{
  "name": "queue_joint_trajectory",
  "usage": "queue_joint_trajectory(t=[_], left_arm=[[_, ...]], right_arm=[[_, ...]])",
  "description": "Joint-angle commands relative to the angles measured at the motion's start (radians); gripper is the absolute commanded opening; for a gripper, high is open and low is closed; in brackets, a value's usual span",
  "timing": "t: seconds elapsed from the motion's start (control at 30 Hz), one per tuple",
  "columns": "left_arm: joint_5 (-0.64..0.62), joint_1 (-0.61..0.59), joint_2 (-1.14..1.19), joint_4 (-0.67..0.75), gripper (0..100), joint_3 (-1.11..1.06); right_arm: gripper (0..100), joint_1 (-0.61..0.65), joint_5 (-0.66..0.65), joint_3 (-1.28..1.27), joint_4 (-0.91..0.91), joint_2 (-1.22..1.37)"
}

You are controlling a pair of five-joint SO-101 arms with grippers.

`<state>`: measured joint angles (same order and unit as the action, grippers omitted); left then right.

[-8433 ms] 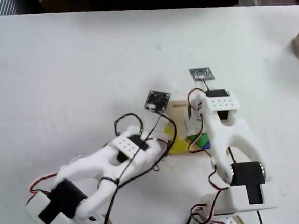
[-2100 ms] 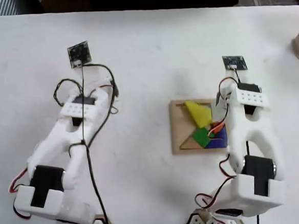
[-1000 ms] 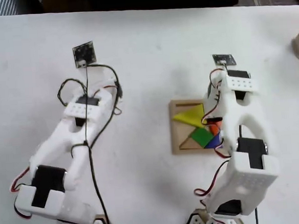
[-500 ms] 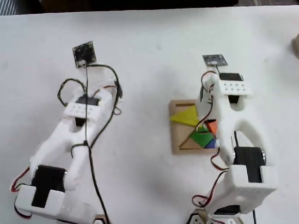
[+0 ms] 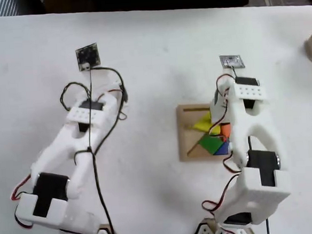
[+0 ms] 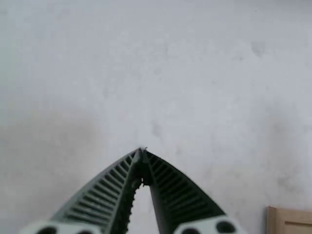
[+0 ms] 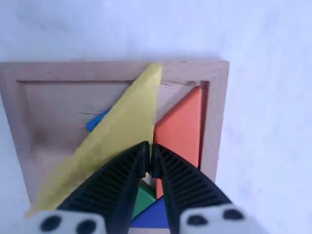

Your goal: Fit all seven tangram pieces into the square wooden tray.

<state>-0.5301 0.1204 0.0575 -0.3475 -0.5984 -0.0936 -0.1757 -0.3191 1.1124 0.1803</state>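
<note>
RIGHT ARM AT THE TRAY. My right gripper (image 7: 148,148) has its jaws drawn together with nothing visibly between them. Its tip is set down on the seam where the yellow triangle (image 7: 114,131) meets the orange piece (image 7: 180,126). With the jaws closed like this it works as a blunt point for nudging, not for lifting, as far as I can judge.

The yellow triangle is the piece that needs it. One of its corners rides up on the far rim of the square wooden tray (image 7: 112,69), so it sits tilted and not flat, and a sliver of a small blue piece (image 7: 96,123) peeks out from under it. The orange piece lies flat along the tray's right wall. The green piece (image 7: 142,201) and a larger blue piece (image 7: 151,217) fill the near right corner beneath my wrist. I cannot count all seven pieces from here.

The tray (image 5: 185,131) rests right of the table's (image 5: 140,43) middle, under my right arm. My left gripper (image 6: 142,155), jaws also together and holding nothing, hangs over bare table well off to the tray's left, out of the way.
</note>
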Motion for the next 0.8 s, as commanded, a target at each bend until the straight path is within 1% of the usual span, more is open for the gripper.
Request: queue_joint_trajectory(t=[0.0, 0.23, 0.37, 0.5, 0.77], left_arm=[[-0.015, 0.016, -0.002, 0.003, 2, 0.044], [-0.015, 0.016, -0.002, 0.003, 2, 0.046], [-0.015, 0.016, -0.002, 0.003, 2, 0.046], [-0.015, 0.016, -0.002, 0.003, 2, 0.046], [-0.015, 0.016, -0.002, 0.003, 2, 0.046]], right_arm=[[1.8, -0.012, 0.005, 0.006, -0.01, -0.012], [1.8, -0.007, 0.005, 0.032, -0.012, -0.015], [1.8, 0.024, 0.014, 0.048, -0.005, -0.015], [1.8, 0.056, 0.015, 0.066, 0.03, -0.016], [1.8, 0.062, 0.041, 0.066, 0.091, -0.077]])
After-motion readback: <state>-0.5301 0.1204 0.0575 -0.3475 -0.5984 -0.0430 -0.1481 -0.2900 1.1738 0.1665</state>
